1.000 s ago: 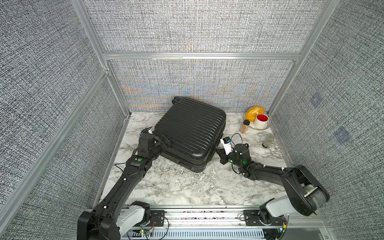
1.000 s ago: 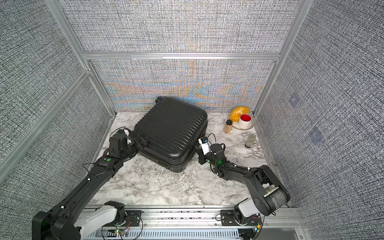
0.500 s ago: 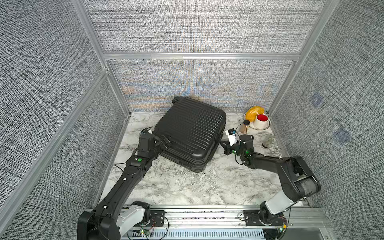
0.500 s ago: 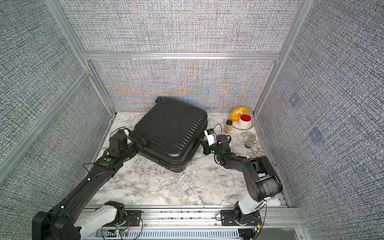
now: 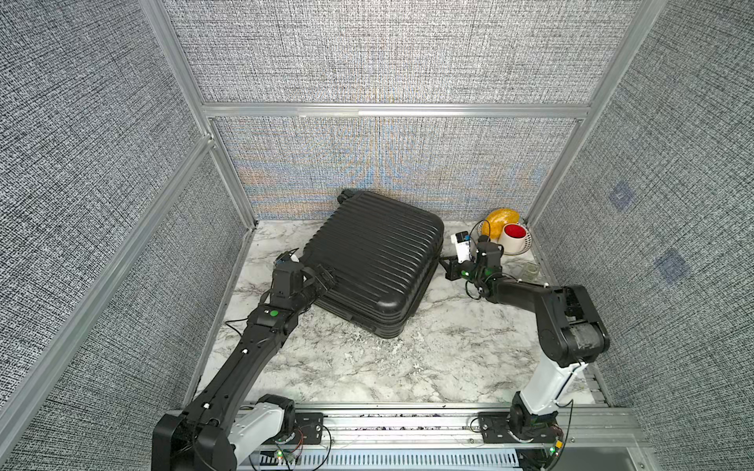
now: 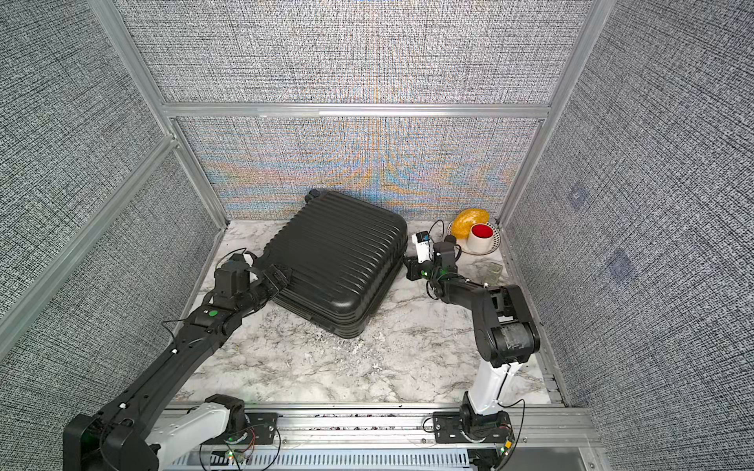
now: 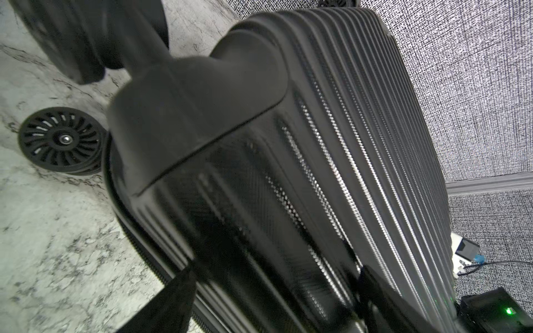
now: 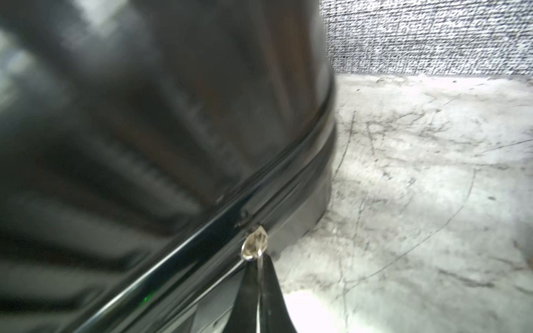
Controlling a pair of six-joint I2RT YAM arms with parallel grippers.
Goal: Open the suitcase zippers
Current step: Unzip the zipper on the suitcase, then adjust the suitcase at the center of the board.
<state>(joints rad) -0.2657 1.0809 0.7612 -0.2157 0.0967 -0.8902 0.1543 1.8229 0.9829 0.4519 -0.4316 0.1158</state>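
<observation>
1. The suitcase (image 5: 373, 261) lies flat on the table's (image 5: 440, 350) far side.
2. Right claw (image 8: 261, 276) pinches a zipper pull (image 8: 254, 243); left claw (image 5: 322, 277), spread wide, braces a corner.
3. Next, likely: drag along the seam.

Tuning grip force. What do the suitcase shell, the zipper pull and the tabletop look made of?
Suitcase shell: looks like hard moulded plastic, black, ribbed, with a fine glossy texture that catches light in the left wrist view.
Zipper pull: probably metal, silvery and shiny, pinched in the shut right gripper.
Tabletop: marble-patterned, matte; stone or laminate, cannot tell.
</observation>
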